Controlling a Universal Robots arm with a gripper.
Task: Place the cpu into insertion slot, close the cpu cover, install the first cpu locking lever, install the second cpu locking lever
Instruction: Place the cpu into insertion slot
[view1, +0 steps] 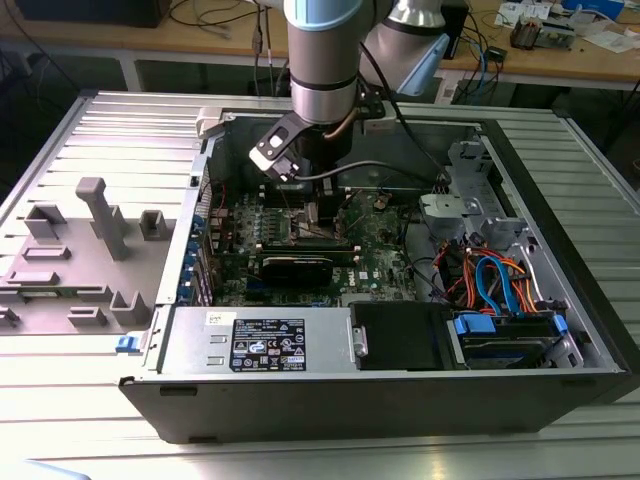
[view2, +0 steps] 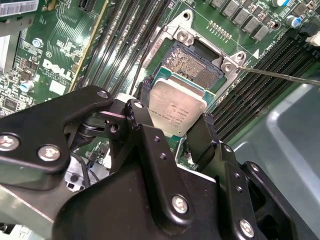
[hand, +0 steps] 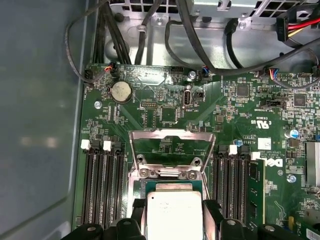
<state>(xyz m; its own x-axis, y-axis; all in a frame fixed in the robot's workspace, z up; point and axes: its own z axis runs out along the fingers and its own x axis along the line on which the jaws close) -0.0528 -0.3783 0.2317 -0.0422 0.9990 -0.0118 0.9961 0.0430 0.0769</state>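
**The chip hangs over its slot**

The gripper (view2: 172, 122) is closed on the cpu (view2: 176, 102). One of its black fingers (view2: 135, 112) sits on each side edge, so the shiny top is left bare. The cpu is just over the insertion slot (view2: 192, 65) and hides part of it. I think it is not lying flat yet. In the first wrist view the cpu cover (hand: 172, 133) stands up. A locking lever (view2: 280, 75) is swung out, so the slot is free. In the exterior view the arm (view1: 322, 60) reaches into the computer case (view1: 300, 400) at the upper middle of the frame.
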